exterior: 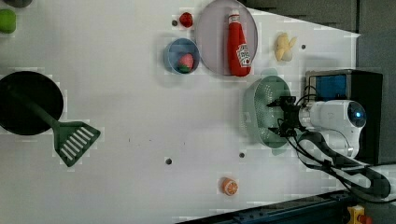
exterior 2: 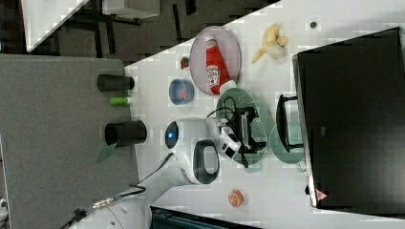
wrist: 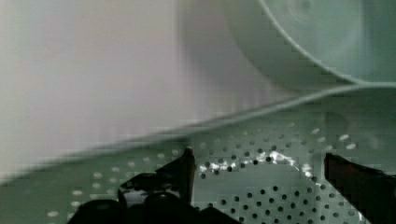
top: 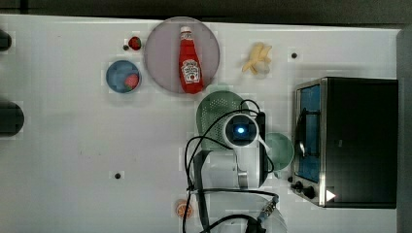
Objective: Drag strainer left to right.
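The strainer (top: 215,109), a pale mint-green oval colander with small holes, lies on the white table just below the plate in the top view. The arm's wrist covers part of it there. In the left view my gripper (exterior: 281,116) is open over the strainer (exterior: 259,109), on the side towards the left view's right. The wrist view shows both black fingertips (wrist: 185,164) spread wide just above the perforated inside of the strainer (wrist: 261,198), close to its rim, with nothing clamped between them. In the right view the gripper (exterior 2: 248,130) sits low in the strainer (exterior 2: 239,101).
A smooth teal cup (top: 282,150) stands between the strainer and a toaster oven (top: 350,141) on the top view's right. A plate (top: 160,53) bears a ketchup bottle (top: 190,60). Also on the table: a blue bowl (top: 115,77), banana (top: 257,59), orange slice (top: 183,209), and a pan and spatula (exterior: 74,142).
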